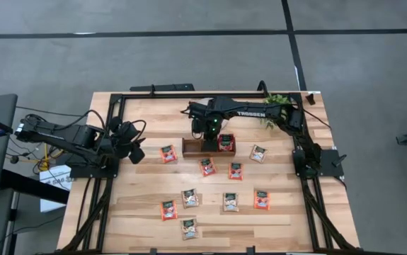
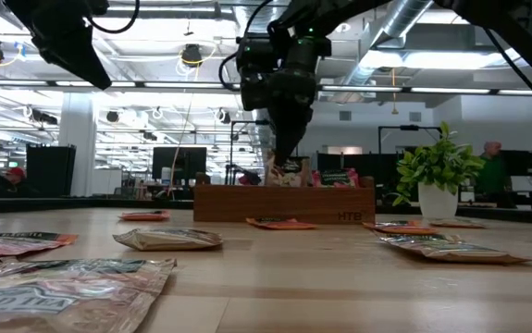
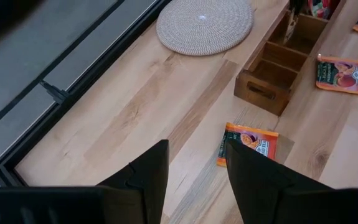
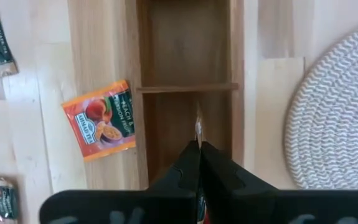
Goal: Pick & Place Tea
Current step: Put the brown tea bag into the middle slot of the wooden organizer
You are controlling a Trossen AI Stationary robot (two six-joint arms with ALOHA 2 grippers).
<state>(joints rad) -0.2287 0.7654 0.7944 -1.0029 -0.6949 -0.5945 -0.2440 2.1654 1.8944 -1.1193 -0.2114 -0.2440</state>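
Observation:
Several flat tea sachets lie on the wooden table, among them a red-orange one [image 1: 168, 153] and others [image 1: 207, 166] [image 1: 231, 202]. The brown tray [image 1: 191, 147] stands at the far middle, with a red sachet [image 1: 226, 142] in its right compartment. My right gripper [image 4: 198, 148] is above the tray's middle compartment [image 4: 172, 130], shut on a sachet [image 2: 289, 170]. My left gripper [image 3: 197, 168] waits open at the table's left, to the left of a red-orange sachet [image 3: 248, 144], touching nothing. My right gripper pinches a tea sachet between its two fingers, which point down from above. In the wrist view the sachet shows edge-on, a thin strip [image 4: 198, 127] sticking out past the fingertips. It hangs upright below the fingers; the tray's wall hides its lower end.
A round woven disc [image 3: 205, 25] lies behind the tray. A potted plant [image 2: 437, 176] stands at the far right corner. A black frame [image 1: 118, 99] runs around the table's edges. Bare wood [image 1: 139, 184] lies between the left arm and the sachets.

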